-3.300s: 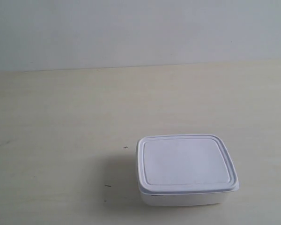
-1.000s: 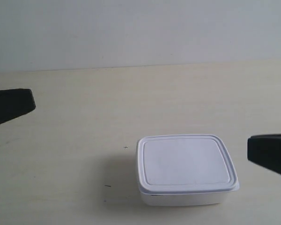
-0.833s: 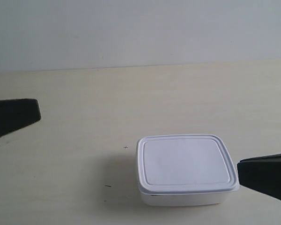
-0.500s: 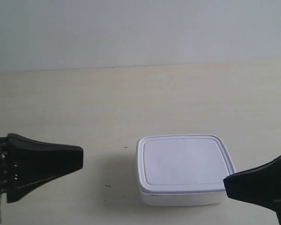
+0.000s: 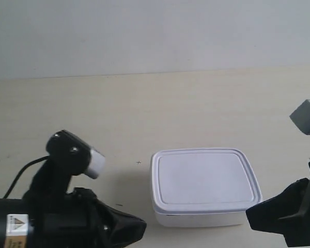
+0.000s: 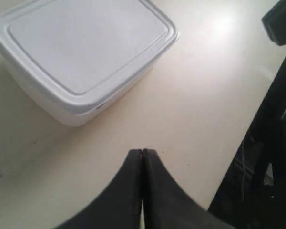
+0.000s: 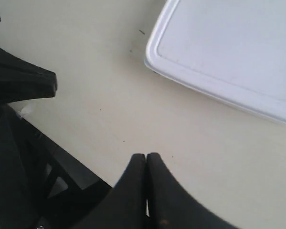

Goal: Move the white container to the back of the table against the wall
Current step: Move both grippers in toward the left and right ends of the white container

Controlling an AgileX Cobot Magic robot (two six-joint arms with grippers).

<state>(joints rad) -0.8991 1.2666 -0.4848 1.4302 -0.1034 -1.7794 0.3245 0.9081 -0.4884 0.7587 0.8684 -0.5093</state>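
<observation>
Both claws are closed tight on nothing: your left gripper (image 6: pixel 142 151) and right gripper (image 7: pixel 146 155) each meet tip to tip above bare table. The white container (image 5: pixel 204 181) sits lid on at about 5 o'clock from the middle of the table (image 5: pixel 144 113), well apart from the wall (image 5: pixel 144 36) at 12 o'clock.

The arm at the exterior view's left (image 5: pixel 67 217) lies at the box's 8 o'clock and the arm at the exterior view's right (image 5: pixel 294 217) at its 4 o'clock. Neither touches it.

If you shove with 1 closed tip off-centre, expect the box to spin rather than travel toward 12 o'clock. Press down on the lid and it may flex or the smooth plastic may slip away. With 2 arms converging on 1 small box, they could also clash. A skewed push probably leaves a corner, not a side, against the wall.
</observation>
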